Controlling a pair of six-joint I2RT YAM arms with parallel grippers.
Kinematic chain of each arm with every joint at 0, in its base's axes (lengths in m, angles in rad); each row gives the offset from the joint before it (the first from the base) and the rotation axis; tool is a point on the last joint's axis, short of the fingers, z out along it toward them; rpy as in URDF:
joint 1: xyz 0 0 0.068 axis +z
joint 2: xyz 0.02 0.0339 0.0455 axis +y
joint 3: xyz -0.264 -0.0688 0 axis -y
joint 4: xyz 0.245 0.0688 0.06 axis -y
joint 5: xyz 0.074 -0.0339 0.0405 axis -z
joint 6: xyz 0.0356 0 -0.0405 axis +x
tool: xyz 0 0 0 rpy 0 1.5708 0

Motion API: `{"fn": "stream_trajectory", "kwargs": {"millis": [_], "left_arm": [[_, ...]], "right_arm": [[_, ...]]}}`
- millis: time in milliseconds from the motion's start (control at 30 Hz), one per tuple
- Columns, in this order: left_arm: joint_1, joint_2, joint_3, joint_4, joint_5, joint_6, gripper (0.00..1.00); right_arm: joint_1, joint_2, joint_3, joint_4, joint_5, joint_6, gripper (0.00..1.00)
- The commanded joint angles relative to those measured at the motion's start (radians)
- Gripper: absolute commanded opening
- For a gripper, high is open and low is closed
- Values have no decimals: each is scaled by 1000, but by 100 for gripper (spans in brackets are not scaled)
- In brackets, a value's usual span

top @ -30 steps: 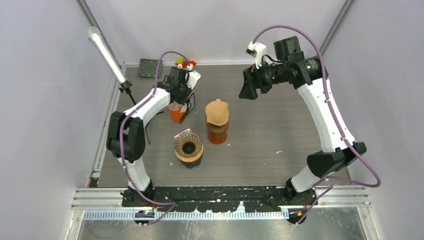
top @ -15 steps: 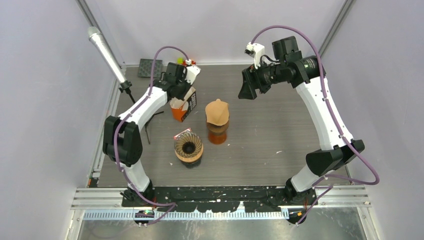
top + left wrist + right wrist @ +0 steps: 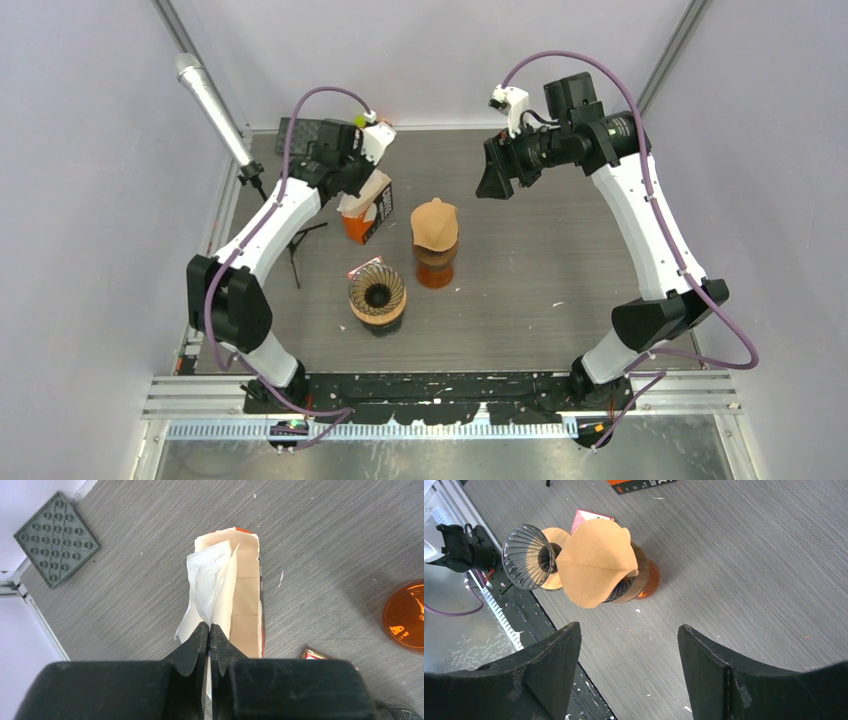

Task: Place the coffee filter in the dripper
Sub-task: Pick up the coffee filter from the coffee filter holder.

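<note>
Left wrist view showed the left gripper point(image 3: 209, 626) pinched shut on a white coffee filter point(image 3: 210, 580), half out of its open box point(image 3: 247, 615). A slow, straight pull would best free a single sheet before the carry to the empty dripper point(image 3: 377, 293). Since a second earlier the left arm had moved upward, while the right gripper point(image 3: 626, 630) hung wide open, holding nothing.

My left gripper point(image 3: 209, 627), with a white filter point(image 3: 210, 575) pinched in it, sits right over the open box point(image 3: 247, 605), so straight down is blocked. Just right of the box stands the tall dripper capped with brown paper point(image 3: 434, 235). The empty dripper point(image 3: 377, 294) is nearer me, with a narrow gap between the two. The microphone point(image 3: 208, 100) leans in on the left. Under my right gripper point(image 3: 626, 635) the table point(image 3: 580, 250) gives wide open room.
</note>
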Motion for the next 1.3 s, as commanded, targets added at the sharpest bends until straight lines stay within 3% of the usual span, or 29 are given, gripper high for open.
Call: {"fn": "stream_trajectory", "kwargs": {"millis": [0,467,1267], "left_arm": [[-2,-21,0,-11,63,18,5],[-1,97,27,-18,40,18,11],[4,118,45,-40,20,36,20]], "right_arm": [[-6,-5,4,12,-19,-16,75],[-5,1,-9,11,-19,-25,75],[-6,3,-15,7,-14,-36,75]]}}
